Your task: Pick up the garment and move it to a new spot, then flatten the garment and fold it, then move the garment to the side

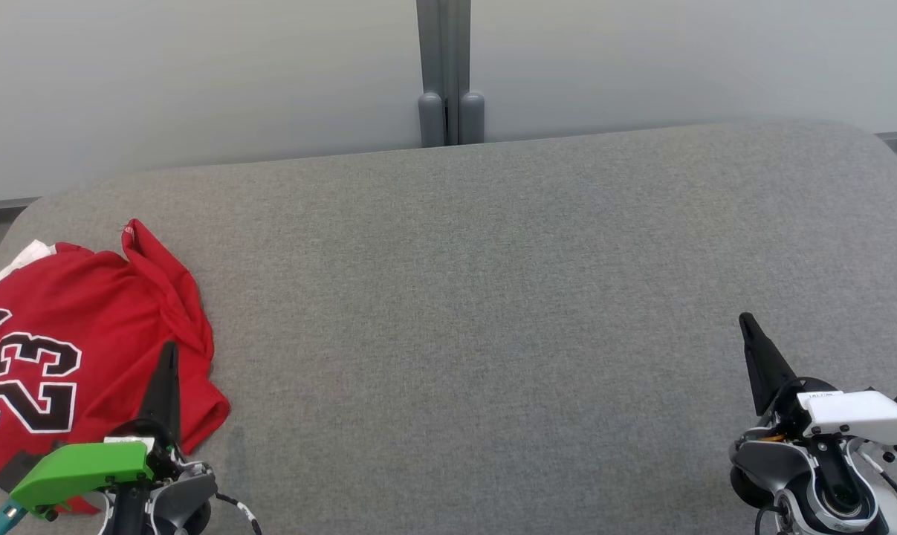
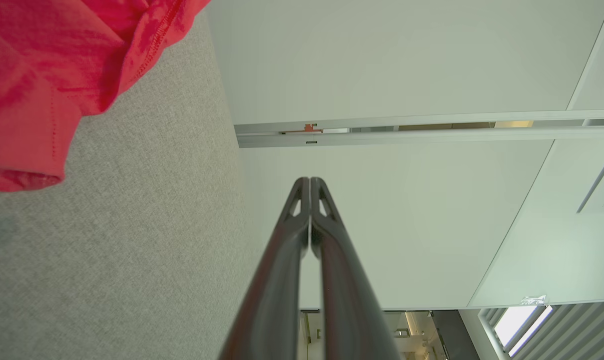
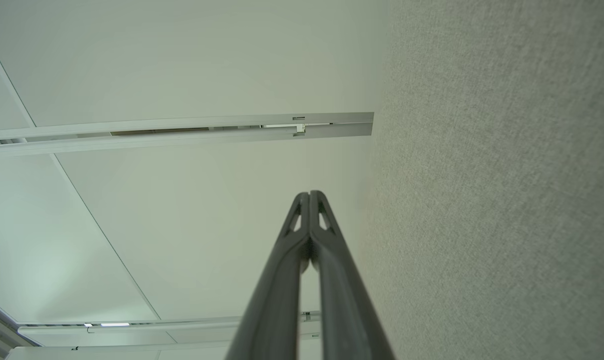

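Garment, red with a 23, lies crumpled at the left end of the grey table. Our left pincer, clenched empty, hangs over the table's near left by the cloth; our right pincer, clenched empty, hangs over the table's near right.

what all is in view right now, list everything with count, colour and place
garment: one, red with a black-and-white 23, crumpled at the left edge of the padded surface
white fabric: one bit, white, at the garment's far left edge; cannot tell whether it is part of the garment
padded surface: one, grey, across the view
wall panels: pale, behind the surface
post: one, grey, upright between the panels
left gripper: green housing, dark fingers shut, lower left by the garment
right gripper: white housing, dark fingers shut, lower right
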